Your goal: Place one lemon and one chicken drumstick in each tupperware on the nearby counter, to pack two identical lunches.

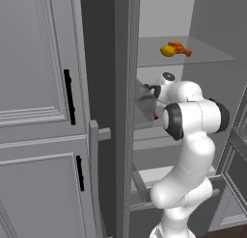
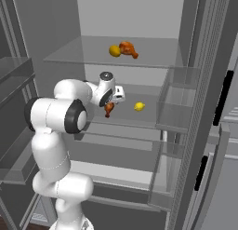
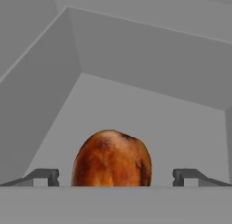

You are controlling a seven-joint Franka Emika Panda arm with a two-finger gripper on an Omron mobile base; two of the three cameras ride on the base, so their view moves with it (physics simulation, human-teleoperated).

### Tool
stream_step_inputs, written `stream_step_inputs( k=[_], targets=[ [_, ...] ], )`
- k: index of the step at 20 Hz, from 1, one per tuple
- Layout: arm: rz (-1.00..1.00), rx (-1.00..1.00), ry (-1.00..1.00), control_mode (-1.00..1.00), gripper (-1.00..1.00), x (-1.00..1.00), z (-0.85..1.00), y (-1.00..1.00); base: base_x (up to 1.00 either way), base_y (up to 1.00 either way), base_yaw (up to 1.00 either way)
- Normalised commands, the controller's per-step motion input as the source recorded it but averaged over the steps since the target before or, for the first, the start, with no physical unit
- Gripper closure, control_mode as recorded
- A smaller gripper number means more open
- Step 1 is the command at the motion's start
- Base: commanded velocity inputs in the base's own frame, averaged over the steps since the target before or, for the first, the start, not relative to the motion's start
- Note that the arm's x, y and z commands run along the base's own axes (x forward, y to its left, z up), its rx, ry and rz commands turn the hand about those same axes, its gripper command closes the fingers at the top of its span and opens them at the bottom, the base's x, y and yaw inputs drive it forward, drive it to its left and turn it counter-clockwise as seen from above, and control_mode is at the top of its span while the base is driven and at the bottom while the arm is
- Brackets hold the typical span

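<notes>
Seen from the left base camera: grey panelled cabinet doors (image 1: pixel 34 112) with black bar handles (image 1: pixel 70 97) at far left, then the fridge's open front. Inside, on the upper glass shelf (image 1: pixel 212 54), a lemon (image 1: pixel 167 51) touching a browned chicken drumstick (image 1: pixel 180 48) just to its right. Below that, the white arm (image 1: pixel 193 136) reaching into the middle shelf, with a sliver of orange-brown visible just left of its wrist.

From the right base camera: arm at left, gripper (image 2: pixel 113 102) over the middle glass shelf (image 2: pixel 139 119), pointing down onto a second chicken drumstick (image 2: pixel 109 109), which lies directly under the hand. Just to the right, apart from it on the same shelf, a second lemon (image 2: pixel 139 106). Above, on the top shelf, the first lemon (image 2: pixel 114 50) and first drumstick (image 2: pixel 128 49) touching side by side. Further right, clear door bins (image 2: pixel 179 103), then the open fridge door, and beyond it cabinets with black handles (image 2: pixel 225 96).

Along the hand camera: left fingertip (image 3: pixel 45 175), rounded browned end of the drumstick (image 3: pixel 111 158) in the middle, right fingertip (image 3: pixel 186 175). Gripper spread fully wide, a clear gap between each fingertip and the meat, nothing gripped. Grey fridge walls and shelf floor behind.
</notes>
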Motion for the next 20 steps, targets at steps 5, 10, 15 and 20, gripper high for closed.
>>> stream_step_inputs(
  k=[5, 10, 15, 20],
  targets=[
    [0.00, 0.00, -0.01, -1.00, -1.00, -0.33, -0.08, 0.00, 0.00, 0.00, 0.00],
    [-0.01, 0.00, 0.00, -1.00, -1.00, 0.20, -0.03, 0.01, 0.00, 0.00, 0.00],
    [-0.01, 0.00, 0.02, -1.00, -1.00, 0.02, -0.33, 0.00, 0.00, 0.00, 0.00],
    [0.00, 0.00, 0.03, -1.00, -1.00, -0.07, -0.34, 0.05, 0.00, 0.00, 0.00]
  ],
)
